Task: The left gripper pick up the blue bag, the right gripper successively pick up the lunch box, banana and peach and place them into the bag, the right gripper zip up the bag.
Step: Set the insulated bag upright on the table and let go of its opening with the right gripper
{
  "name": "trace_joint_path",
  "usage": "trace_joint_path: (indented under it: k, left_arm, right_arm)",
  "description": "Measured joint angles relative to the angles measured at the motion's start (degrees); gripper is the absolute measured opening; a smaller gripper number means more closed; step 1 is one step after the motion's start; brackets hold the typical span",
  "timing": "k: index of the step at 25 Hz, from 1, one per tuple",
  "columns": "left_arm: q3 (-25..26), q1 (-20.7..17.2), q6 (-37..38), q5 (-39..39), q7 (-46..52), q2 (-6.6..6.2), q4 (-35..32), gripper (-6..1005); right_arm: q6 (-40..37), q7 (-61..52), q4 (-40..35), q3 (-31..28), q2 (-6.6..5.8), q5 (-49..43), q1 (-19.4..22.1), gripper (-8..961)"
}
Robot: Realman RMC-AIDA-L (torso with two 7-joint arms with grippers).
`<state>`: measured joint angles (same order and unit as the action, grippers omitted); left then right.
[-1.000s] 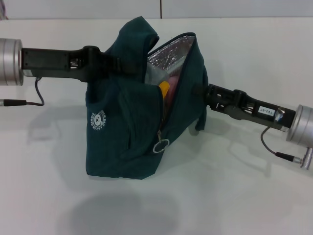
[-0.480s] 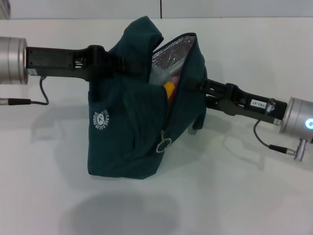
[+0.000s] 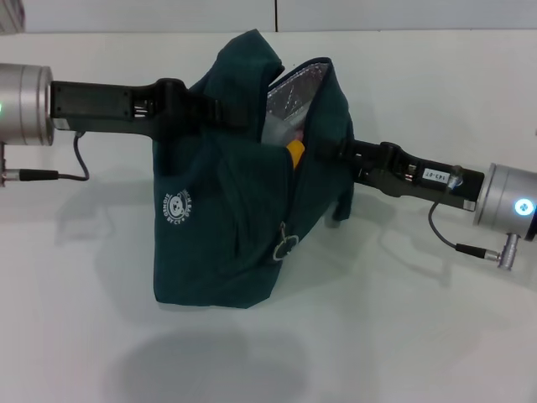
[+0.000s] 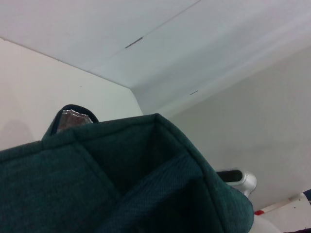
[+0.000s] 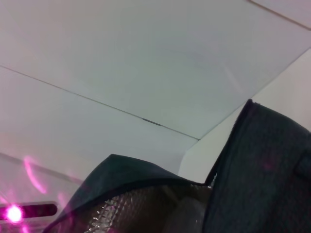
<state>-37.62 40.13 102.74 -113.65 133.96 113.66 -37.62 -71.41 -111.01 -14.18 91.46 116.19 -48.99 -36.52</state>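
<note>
From the head view, I have the blue bag (image 3: pixel 243 210) standing mid-table, mouth propped agape so the banana (image 3: pixel 295 151) shows against the foil lining. My left pincer (image 3: pixel 228 115) is buried in the fabric at the bag's top, presumably holding it up; my right pincer (image 3: pixel 323 149) presses the mouth's near edge, fingers hidden, so while the left is closed, I cannot tell the right's opening. Both wrist views show teal cloth and foil.

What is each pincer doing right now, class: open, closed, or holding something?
Left pincer: closed on the blue bag, holding it up from its left side.
Right pincer: at the bag's open edge; fingers hidden by fabric, so it cannot be told.
</note>
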Motion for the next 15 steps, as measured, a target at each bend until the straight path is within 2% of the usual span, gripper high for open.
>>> trace_joint_path:
  k: [5, 7, 11, 15]
  left_arm:
    - [0.0, 0.2, 0.0, 0.0, -0.3, -0.02, 0.0, 28]
    - [0.0, 0.2, 0.0, 0.0, -0.3, -0.02, 0.1, 28]
    - [0.2, 0.1, 0.0, 0.0, -0.4, -0.08, 0.1, 28]
    - [0.4, -0.2, -0.1, 0.2, -0.3, -0.30, 0.1, 28]
  right_arm:
    - [0.2, 0.1, 0.0, 0.2, 0.00, -0.2, -0.5, 654]
    - [0.2, 0.1, 0.0, 0.3, 0.00, -0.2, -0.5, 474]
    - [-0.2, 1.8, -0.3, 0.2, 0.00, 0.0, -0.1, 440]
    - [-0.8, 4.8, -3.7, -0.4, -0.06, 0.3, 2.2, 384]
